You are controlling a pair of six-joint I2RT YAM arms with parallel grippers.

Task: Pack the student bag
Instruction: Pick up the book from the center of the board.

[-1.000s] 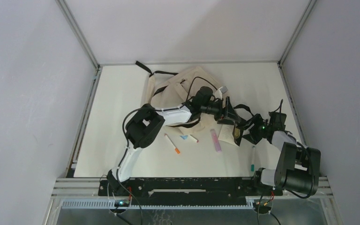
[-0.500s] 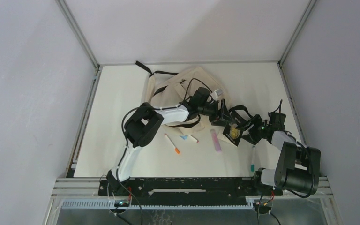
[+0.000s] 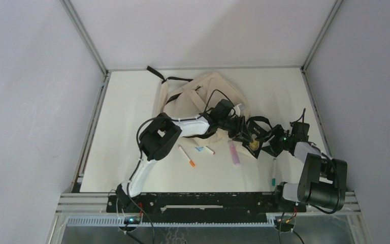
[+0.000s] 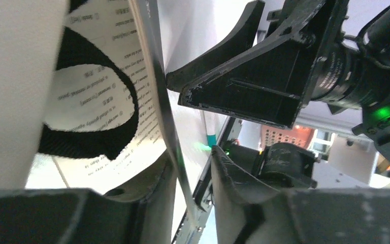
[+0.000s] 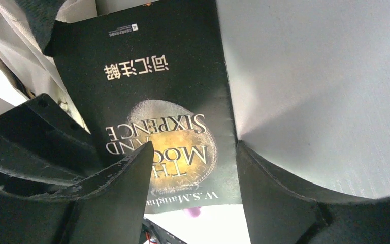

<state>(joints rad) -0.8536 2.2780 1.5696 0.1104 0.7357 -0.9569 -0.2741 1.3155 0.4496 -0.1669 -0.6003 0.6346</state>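
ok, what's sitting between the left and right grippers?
A black-covered book, The Moon and Sixpence. Left wrist view shows its edge inside the left gripper; right wrist view shows its cover facing the right gripper.

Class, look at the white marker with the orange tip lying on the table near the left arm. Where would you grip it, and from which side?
Grip the white marker mid-barrel, coming straight down from above with the jaws across its thin width. It lies flat and diagonal on the table, with bare surface on both sides.

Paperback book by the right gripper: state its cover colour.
Black cover with a golden disc; right wrist view.
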